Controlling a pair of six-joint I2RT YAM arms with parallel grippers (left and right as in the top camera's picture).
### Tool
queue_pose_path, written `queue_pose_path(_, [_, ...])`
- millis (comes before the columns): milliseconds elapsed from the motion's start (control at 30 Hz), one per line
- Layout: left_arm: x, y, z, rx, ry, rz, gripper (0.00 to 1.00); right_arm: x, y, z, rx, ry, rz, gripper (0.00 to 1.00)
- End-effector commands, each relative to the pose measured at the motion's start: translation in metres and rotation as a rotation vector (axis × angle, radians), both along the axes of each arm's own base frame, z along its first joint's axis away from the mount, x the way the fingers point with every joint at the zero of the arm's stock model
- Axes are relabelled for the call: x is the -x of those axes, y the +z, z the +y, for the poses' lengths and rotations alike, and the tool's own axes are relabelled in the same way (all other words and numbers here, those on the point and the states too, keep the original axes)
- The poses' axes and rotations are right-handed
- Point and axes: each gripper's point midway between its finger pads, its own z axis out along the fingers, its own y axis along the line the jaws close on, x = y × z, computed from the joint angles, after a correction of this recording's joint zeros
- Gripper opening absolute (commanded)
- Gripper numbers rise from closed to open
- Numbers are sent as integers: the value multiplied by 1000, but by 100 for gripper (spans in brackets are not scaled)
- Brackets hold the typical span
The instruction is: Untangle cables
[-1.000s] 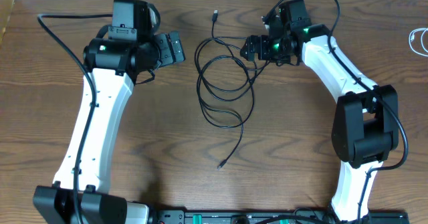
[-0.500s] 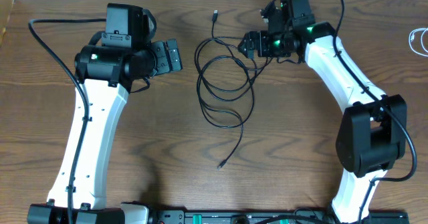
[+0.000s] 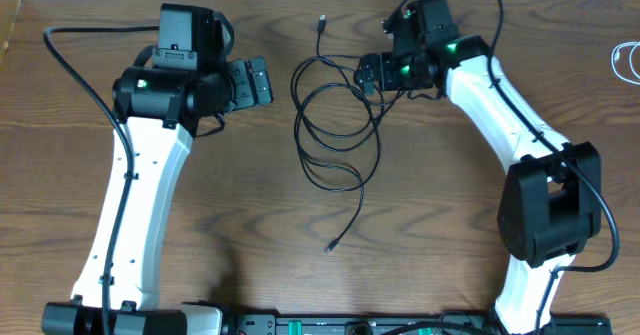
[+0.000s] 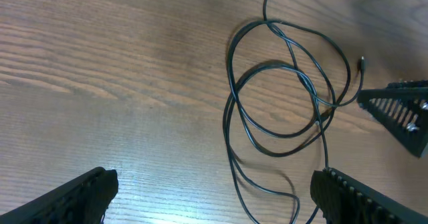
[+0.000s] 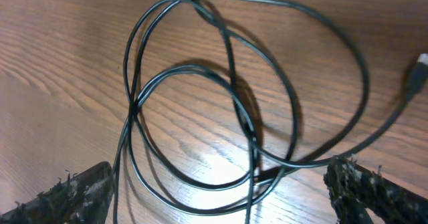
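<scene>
Honestly, the thin black looped cable (image 3: 299,125) sits on the brown wooden table (image 3: 450,225) between the left gripper (image 3: 258,82) and right gripper (image 3: 372,75), both spread wide — I'd pinch one outer strand, not a crossing, and pull slowly.

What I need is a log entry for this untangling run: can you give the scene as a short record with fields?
surface: wooden table
black cables: overlapping loops, tangled, lying between the arms
white cable: apart, at the table's right edge
left arm: jaws open, empty, left of the tangle
right arm: jaws open over the tangle's upper right loops, gripping nothing
task state: not yet untangled
</scene>
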Motion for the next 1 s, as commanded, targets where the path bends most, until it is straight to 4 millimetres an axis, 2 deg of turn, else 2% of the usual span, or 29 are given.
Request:
queue_pose_path(0, [-2,-10,0,-15,-16,22,98,-2,13,5,20,-11,-37,99])
queue_pose_path(967, [-8,-9,-1,-12,-15,4,98,-1,13,5,22,-12,-35,99])
